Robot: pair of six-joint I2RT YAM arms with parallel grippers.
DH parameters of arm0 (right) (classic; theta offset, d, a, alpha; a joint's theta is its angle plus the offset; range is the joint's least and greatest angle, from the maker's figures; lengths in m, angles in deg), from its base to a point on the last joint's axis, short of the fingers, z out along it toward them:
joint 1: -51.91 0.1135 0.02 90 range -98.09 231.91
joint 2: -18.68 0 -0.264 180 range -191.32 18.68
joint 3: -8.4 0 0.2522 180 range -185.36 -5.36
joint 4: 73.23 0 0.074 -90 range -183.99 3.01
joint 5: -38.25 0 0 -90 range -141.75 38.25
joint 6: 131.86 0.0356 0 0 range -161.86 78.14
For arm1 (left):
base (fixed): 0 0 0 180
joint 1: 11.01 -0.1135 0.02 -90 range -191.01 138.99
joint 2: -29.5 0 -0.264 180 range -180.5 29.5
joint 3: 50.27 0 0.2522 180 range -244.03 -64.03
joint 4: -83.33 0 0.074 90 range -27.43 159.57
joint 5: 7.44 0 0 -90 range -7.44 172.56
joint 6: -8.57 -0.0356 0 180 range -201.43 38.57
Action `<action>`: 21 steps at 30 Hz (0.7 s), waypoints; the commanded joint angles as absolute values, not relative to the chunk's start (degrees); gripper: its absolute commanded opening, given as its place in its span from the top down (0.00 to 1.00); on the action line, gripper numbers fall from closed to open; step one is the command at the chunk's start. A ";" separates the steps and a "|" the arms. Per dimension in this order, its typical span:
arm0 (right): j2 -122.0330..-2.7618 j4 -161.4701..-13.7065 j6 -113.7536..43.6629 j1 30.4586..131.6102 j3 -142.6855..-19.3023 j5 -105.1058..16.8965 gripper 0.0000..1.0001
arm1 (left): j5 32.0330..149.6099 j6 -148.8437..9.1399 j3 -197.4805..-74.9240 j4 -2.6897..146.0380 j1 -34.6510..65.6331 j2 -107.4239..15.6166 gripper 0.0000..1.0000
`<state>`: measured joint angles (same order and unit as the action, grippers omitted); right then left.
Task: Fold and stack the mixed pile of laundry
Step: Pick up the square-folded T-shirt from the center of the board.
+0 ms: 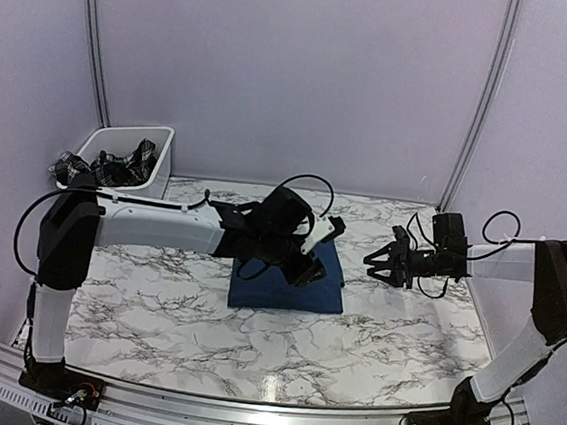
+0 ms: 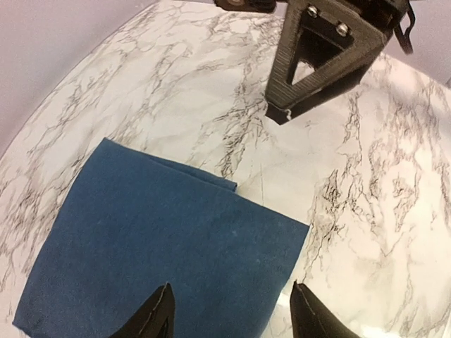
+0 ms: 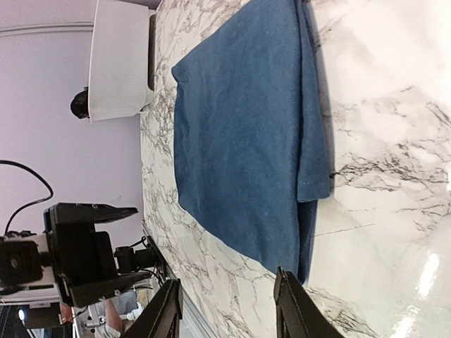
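The navy blue t-shirt (image 1: pixel 290 283) lies folded into a flat rectangle at the middle of the marble table; it fills the left wrist view (image 2: pixel 155 260) and the right wrist view (image 3: pixel 239 141). My left gripper (image 1: pixel 309 265) hovers just over its top, open and empty, fingertips (image 2: pixel 161 310) spread over the cloth's near edge. My right gripper (image 1: pixel 377 262) is open and empty, to the right of the shirt, pointing at it. The black-and-white plaid garment (image 1: pixel 117 166) sits crumpled in the white bin.
The white plastic bin (image 1: pixel 163 161) stands at the back left corner, also seen in the right wrist view (image 3: pixel 120 60). Bare marble table (image 1: pixel 173 312) surrounds the shirt. Purple walls close in the back and sides.
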<state>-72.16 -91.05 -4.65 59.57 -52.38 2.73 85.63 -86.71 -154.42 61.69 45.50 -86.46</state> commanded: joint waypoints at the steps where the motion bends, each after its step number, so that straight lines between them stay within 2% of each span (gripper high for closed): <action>1: -72.49 -95.12 -6.91 57.83 -53.76 1.60 0.59 | 82.82 -96.10 -161.40 54.79 48.98 -95.07 0.43; 12: -73.51 -98.57 -8.31 57.72 -53.16 0.50 0.56 | 82.82 -97.16 -171.32 54.84 52.35 -110.18 0.44; 13: -73.44 -99.20 -8.49 57.75 -52.95 -0.03 0.55 | 81.48 -96.76 -171.83 55.01 52.62 -111.15 0.47; 15: -73.28 -99.87 -8.44 57.79 -52.45 -0.82 0.50 | 79.98 -95.72 -172.37 55.20 52.88 -112.13 0.60; 17: -73.44 -100.63 -8.52 58.00 -52.10 -1.49 0.42 | 80.83 -94.41 -172.31 55.37 52.81 -111.27 0.78; 18: -73.63 -100.84 -8.55 58.25 -52.04 -1.82 0.36 | 81.95 -93.90 -172.04 55.57 52.72 -110.28 0.90; 19: -73.99 -100.83 -8.35 58.68 -51.95 -2.16 0.20 | 83.09 -93.27 -171.60 56.04 52.65 -109.07 0.97; 21: -74.84 -100.03 -7.56 60.10 -51.69 -2.79 0.03 | 85.74 -91.77 -170.44 57.66 52.37 -106.58 1.00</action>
<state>-73.28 -99.18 -7.69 58.41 -52.21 -0.57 82.13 -94.69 -171.84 57.25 52.37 -109.32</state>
